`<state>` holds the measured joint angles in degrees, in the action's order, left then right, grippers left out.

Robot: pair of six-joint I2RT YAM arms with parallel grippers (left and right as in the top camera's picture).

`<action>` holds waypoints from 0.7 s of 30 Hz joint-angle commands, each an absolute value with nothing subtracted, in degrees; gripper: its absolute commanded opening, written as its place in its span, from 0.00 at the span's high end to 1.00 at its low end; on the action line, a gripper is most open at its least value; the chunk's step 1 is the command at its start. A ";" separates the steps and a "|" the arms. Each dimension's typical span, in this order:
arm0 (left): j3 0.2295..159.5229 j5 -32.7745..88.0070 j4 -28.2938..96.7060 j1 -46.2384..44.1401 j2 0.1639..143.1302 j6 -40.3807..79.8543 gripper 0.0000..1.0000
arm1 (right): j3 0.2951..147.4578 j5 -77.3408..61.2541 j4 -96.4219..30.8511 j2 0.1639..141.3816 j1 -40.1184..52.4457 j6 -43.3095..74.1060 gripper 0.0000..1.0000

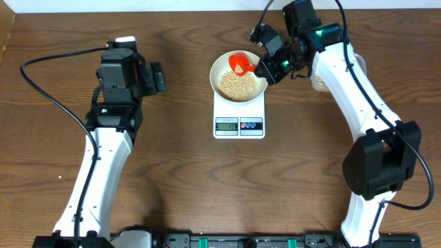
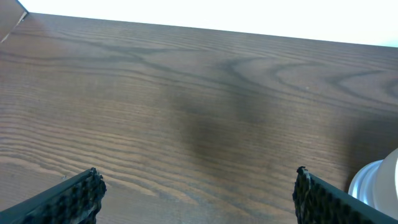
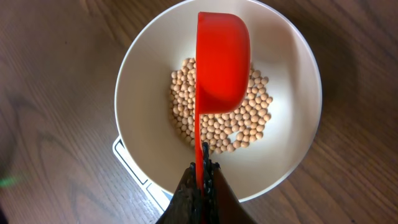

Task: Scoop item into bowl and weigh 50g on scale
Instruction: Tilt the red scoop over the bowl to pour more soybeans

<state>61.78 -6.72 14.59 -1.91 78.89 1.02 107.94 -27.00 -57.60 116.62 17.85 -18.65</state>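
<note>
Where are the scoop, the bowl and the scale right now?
scoop [image 3: 222, 68], right wrist view, back of its red cup.
bowl [image 3: 142, 93], right wrist view, bare left inner wall.
scale [image 1: 239, 120], overhead view, front panel below the bowl.

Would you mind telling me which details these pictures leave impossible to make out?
- Overhead: the digits on the scale are too small to read.
- Right wrist: the red scoop covers some of the beans in the bowl. Whether the scoop holds any cannot be told.
- Right wrist: the bowl hides nearly all of the scale.
- Left wrist: the right edge cuts off a white rounded object.
</note>
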 commanded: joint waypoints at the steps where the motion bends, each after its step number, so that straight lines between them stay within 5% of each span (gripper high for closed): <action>1: 62.11 -6.63 14.57 -1.67 79.20 0.01 0.01 | 109.49 -26.89 -57.71 115.00 18.02 -19.42 0.99; 21: 62.11 -6.63 14.55 -1.67 79.20 0.01 0.01 | 109.49 -22.52 -59.20 115.00 19.16 -24.34 0.99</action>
<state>61.78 -6.72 14.59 -1.91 78.89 1.02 107.94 -23.51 -59.09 116.62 18.57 -22.35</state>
